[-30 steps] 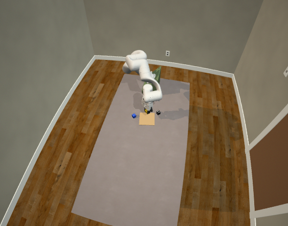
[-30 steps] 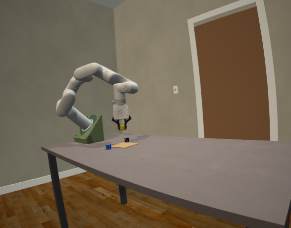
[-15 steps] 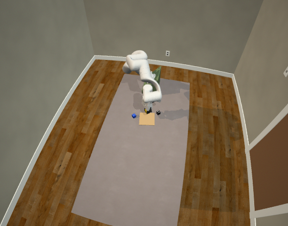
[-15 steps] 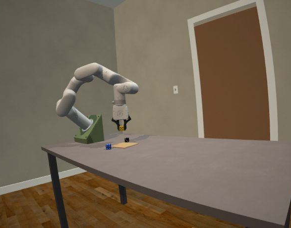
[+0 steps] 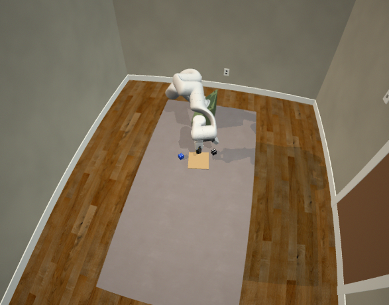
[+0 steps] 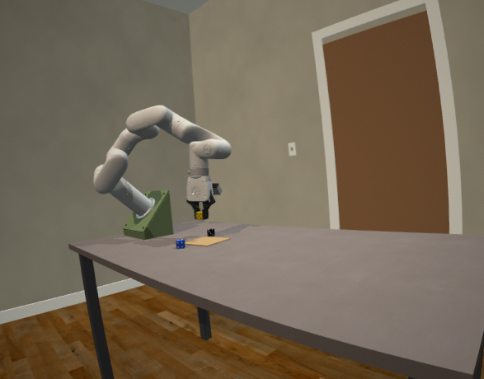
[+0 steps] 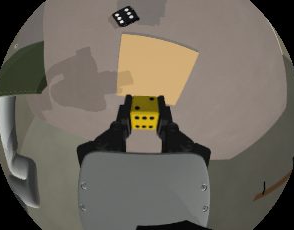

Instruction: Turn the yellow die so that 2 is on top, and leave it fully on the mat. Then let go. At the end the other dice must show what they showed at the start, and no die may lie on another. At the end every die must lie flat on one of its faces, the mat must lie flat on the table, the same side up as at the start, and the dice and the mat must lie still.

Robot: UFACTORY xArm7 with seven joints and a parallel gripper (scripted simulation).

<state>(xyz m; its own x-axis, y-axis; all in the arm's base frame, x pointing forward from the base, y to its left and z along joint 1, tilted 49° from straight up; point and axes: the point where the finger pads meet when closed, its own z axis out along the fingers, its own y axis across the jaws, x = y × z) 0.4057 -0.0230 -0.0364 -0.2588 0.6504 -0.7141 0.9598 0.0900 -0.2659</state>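
Observation:
My gripper [image 6: 199, 214] [image 7: 144, 103] [image 5: 199, 150] is shut on the yellow die [image 6: 199, 215] [image 7: 146, 114] and holds it in the air, clear of the table. The face turned to the wrist camera shows six pips. The tan square mat [image 5: 199, 161] [image 6: 208, 240] [image 7: 154, 63] lies flat on the table, just ahead of and below the gripper. A blue die [image 5: 181, 156] [image 6: 180, 244] lies on the table left of the mat. A black die [image 5: 213, 152] [image 6: 211, 232] [image 7: 125, 15] lies on the table off the mat's far right corner, showing six pips in the wrist view.
The arm's green base [image 6: 151, 215] [image 5: 211, 101] stands at the table's far end behind the mat. The grey table [image 6: 319, 264] [image 5: 177, 215] stretches long toward the near side. A door [image 6: 385, 123] is in the right wall.

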